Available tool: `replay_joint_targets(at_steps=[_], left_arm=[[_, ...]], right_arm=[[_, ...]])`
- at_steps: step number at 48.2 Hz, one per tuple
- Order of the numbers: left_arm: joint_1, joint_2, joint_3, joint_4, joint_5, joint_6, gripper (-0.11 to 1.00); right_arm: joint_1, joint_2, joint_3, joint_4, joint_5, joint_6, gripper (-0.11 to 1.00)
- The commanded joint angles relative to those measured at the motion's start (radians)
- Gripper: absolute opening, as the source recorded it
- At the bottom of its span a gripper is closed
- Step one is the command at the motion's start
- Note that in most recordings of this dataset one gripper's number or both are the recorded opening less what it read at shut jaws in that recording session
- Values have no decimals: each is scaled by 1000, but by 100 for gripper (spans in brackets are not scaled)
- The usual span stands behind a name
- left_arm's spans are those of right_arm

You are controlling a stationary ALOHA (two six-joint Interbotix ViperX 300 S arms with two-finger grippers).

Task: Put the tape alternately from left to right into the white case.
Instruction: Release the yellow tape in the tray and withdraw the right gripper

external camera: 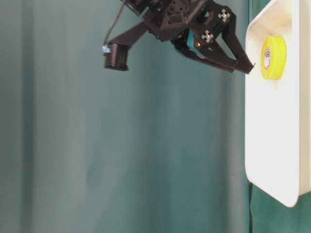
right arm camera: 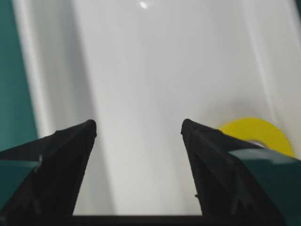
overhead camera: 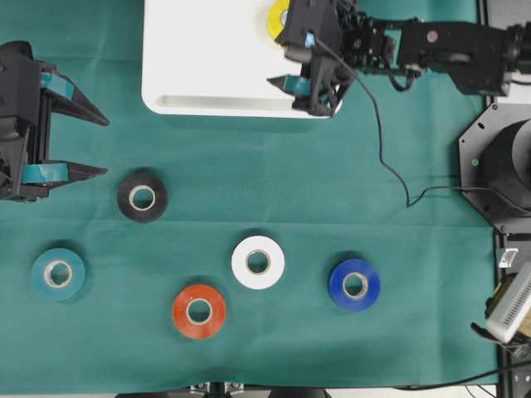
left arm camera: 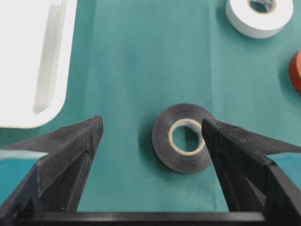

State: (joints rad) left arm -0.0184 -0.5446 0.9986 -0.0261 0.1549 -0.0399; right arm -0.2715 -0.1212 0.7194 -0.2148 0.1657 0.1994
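Note:
The white case (overhead camera: 207, 66) lies at the top centre of the green cloth, with the yellow tape (overhead camera: 276, 16) inside it at its far right. My right gripper (overhead camera: 280, 63) hovers open over the case just beside that roll, holding nothing. The right wrist view shows its gripper (right arm camera: 138, 123) over the case floor (right arm camera: 141, 66), the yellow tape (right arm camera: 256, 132) behind the right finger. My left gripper (overhead camera: 105, 147) stands open at the left, close to the black tape (overhead camera: 142, 196). In its wrist view the gripper (left arm camera: 151, 121) is empty and the black tape (left arm camera: 162, 141) lies by the right finger.
The teal tape (overhead camera: 58, 274), red tape (overhead camera: 199, 311), white tape (overhead camera: 258, 262) and blue tape (overhead camera: 355, 284) lie flat on the cloth in the lower half. A black cable (overhead camera: 383, 149) trails from the right arm toward its base (overhead camera: 506, 166).

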Motion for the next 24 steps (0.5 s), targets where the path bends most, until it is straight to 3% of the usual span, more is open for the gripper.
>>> replay_joint_targets(at_steps=[1,24], left_arm=[[-3,-5,-9,-3,-5,-2,65],[-3,-5,-9,-3,-5,-2,65]], right_arm=[[40,-35,-6,-2,-8,3,77],[227,-48,0,-2,-5,3,77]])
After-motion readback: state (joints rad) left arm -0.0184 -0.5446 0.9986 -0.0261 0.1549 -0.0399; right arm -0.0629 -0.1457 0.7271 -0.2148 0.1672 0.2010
